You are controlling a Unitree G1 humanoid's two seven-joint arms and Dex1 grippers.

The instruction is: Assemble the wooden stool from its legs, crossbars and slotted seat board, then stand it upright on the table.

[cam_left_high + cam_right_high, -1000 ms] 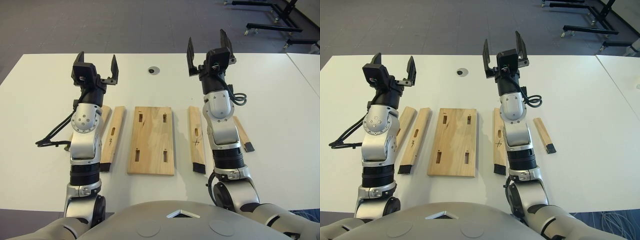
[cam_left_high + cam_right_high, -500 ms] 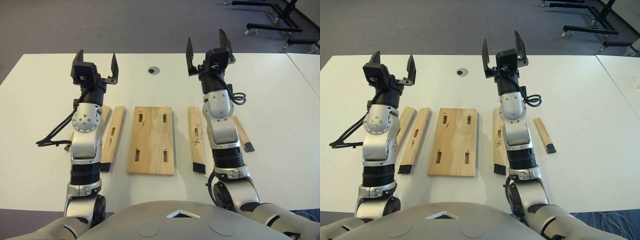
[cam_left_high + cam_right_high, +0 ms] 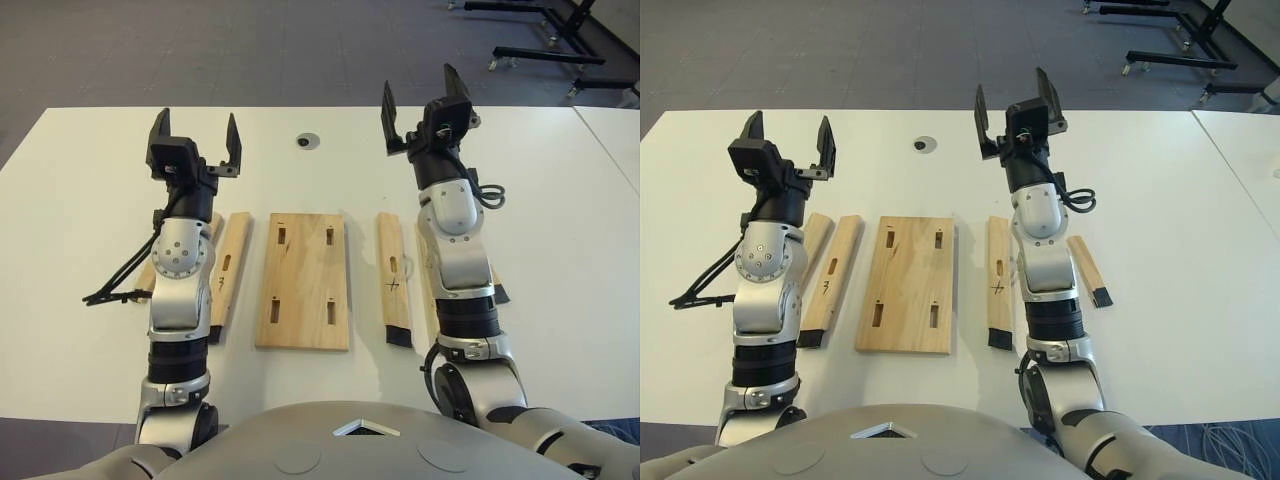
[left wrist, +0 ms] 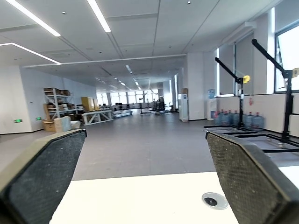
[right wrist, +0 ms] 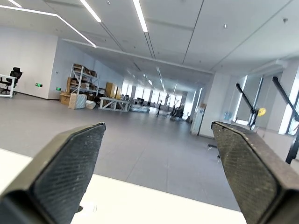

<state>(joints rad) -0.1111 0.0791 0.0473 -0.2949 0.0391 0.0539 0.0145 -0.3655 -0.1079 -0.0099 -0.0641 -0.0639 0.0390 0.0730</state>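
The slotted seat board [image 3: 302, 280] lies flat at the table's middle. Left of it lies a slotted leg [image 3: 228, 268], with another wooden piece [image 3: 815, 232] partly under my left arm. Right of the board lies a marked leg [image 3: 392, 276], and a shorter piece [image 3: 1088, 268] lies beyond my right arm. My left gripper [image 3: 197, 125] is raised above the far ends of the left pieces, open and holding nothing. My right gripper [image 3: 418, 88] is raised beyond the right leg, also open and holding nothing. The wrist views show each gripper's dark pads [image 4: 44, 182] [image 5: 65, 172] spread wide apart.
The white table [image 3: 80, 180] has a round cable port [image 3: 306, 141] near its far edge. A black cable [image 3: 112, 293] loops beside my left arm. Another table's corner [image 3: 612, 125] lies to the right. Black floor stands [image 3: 545, 50] are behind.
Both raised arms have shifted slightly to the right, the right forearm now covering more of the shorter piece. Both grippers stay open, and the wooden parts have not moved.
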